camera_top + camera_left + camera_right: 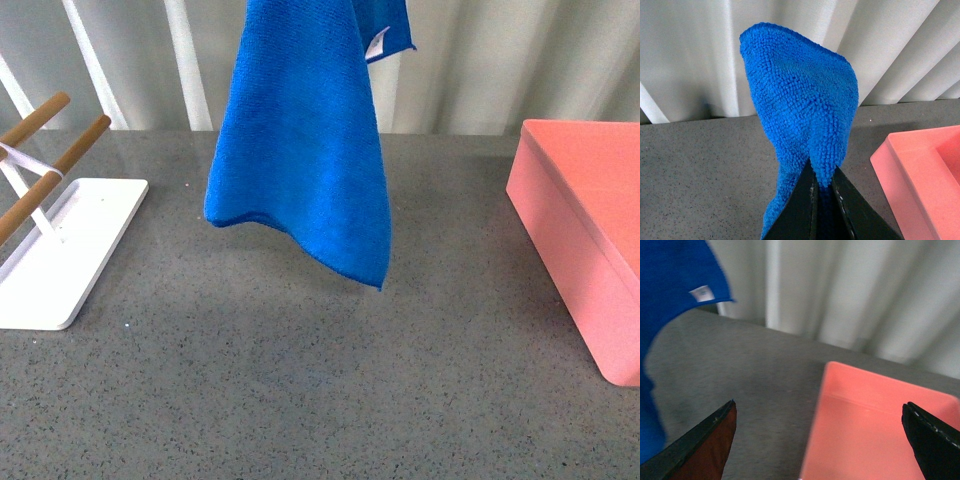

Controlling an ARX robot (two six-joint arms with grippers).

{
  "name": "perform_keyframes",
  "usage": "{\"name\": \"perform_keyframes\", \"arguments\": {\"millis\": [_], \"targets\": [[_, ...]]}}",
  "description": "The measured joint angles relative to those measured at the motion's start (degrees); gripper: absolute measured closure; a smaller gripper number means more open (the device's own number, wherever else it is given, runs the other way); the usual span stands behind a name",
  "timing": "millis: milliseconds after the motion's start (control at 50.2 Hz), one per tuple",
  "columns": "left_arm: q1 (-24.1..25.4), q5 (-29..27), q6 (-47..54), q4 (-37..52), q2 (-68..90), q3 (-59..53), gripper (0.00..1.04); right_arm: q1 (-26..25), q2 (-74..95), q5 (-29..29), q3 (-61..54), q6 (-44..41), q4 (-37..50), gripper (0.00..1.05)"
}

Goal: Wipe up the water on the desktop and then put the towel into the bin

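White rack tray point(75, 245) with wooden bars point(55, 150); pleated curtain point(500, 60) behind

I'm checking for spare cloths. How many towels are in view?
1. The blue towel hangs above the grey desktop, pinched by the left claw. Part of the pink bin is out of frame, so another may be hidden.

Left tool point(823, 182) clamped, right tool point(819, 410) agape.
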Motion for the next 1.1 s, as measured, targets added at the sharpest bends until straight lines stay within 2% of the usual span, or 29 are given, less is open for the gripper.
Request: {"name": "perform_keyframes", "arguments": {"millis": [140,439,758,1096], "targets": [[-0.1,-0.5,-0.7,-1.0,0.0,0.6,1.01,5.5,1.9,-7.3,3.2,3.4,-3.5,0.07],[-1.2,-1.3,-2.2,-2.0,0.0,1.4,1.01,11.9,10.0,-11.3,7.8,5.9,-2.5,0.07],[-2.3,-1.2,-3.1,-3.3,0.0,1.6,1.01,18.3,15.9,-12.2,13.0,6.0,-2.8,0.07],[-2.6,-1.4,-3.7,-3.7,-1.8,2.3,1.01,20.6,20.3,-10.4,15.0,6.6,-1.7,0.07]]}}
